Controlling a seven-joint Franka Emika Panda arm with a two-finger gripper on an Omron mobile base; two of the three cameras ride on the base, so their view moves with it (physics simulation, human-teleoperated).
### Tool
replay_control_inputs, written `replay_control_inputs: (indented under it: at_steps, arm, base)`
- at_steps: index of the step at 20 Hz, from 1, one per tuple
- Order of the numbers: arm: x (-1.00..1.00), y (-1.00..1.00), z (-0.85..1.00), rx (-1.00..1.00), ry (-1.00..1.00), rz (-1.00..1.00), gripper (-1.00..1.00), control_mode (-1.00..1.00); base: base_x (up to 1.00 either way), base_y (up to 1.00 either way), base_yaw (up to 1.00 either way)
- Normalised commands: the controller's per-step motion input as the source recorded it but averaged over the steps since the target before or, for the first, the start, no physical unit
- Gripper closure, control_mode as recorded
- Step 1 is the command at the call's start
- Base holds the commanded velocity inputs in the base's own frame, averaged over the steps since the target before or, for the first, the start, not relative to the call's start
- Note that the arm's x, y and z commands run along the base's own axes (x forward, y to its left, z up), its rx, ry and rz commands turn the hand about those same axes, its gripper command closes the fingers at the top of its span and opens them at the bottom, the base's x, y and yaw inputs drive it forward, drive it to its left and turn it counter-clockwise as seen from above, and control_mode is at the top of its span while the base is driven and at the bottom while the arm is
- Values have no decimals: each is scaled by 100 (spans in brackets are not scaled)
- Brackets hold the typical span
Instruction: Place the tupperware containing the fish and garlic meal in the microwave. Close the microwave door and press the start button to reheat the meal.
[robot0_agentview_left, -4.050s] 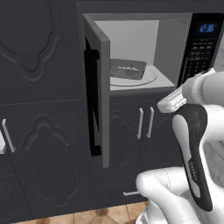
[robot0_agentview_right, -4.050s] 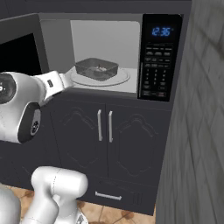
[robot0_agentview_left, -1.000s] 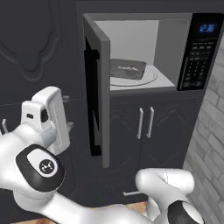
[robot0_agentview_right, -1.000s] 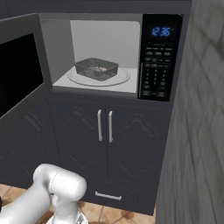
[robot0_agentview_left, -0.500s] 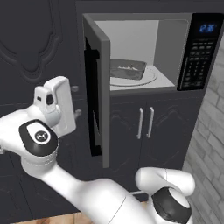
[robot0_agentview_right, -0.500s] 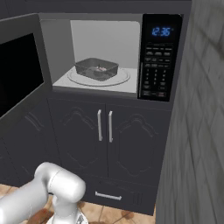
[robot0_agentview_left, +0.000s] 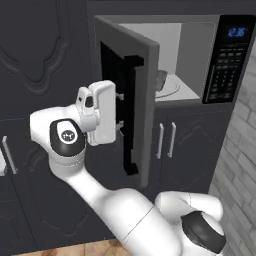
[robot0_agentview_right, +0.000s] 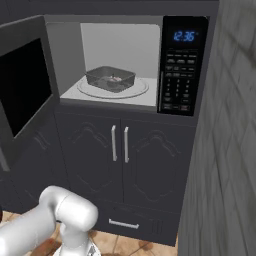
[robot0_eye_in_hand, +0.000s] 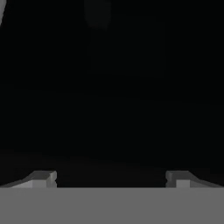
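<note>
Left base view: microwave built in among dark cabinets, microwave door standing roughly half open, black vertical handle on its outer face. White arm bent up from the lower right, hand raised just left of the door's outer side, right beside the handle; whether touching or only near, cannot tell. Only a sliver of the tupperware seen past the door edge, on the white round turntable. Black side panel with blue digital display to the right of the cavity. Grey brick wall at far right.

Right base view: tupperware sitting inside the light grey cavity, on the turntable, roughly centred, upright. Fish and garlic meal faintly visible through the translucent grey wall as small pinkish bits. Door swung out at left, large dark window facing the camera. Two lower cabinet doors with slim silver pulls below the microwave, a drawer beneath those. Tiled floor at the bottom.

Hand view: almost entirely dark, surface ahead too dim to identify. Fingertips set wide apart at the bottom corners, nothing between them: hand open and empty.
</note>
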Motion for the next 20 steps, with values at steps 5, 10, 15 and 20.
replay_control_inputs:
  at_steps: [5,10,15,20]
  arm:
    - [0,-100,0,4,0,-19,-100,-100]
    - [5,-100,-5,5,-1,-5,-100,-100]
    - [39,-100,-31,4,0,3,-100,-100]
    - [54,-98,-25,6,2,11,-100,-100]
  base:
    - [0,0,0]
    - [0,0,0]
    - [0,0,0]
    - [0,0,0]
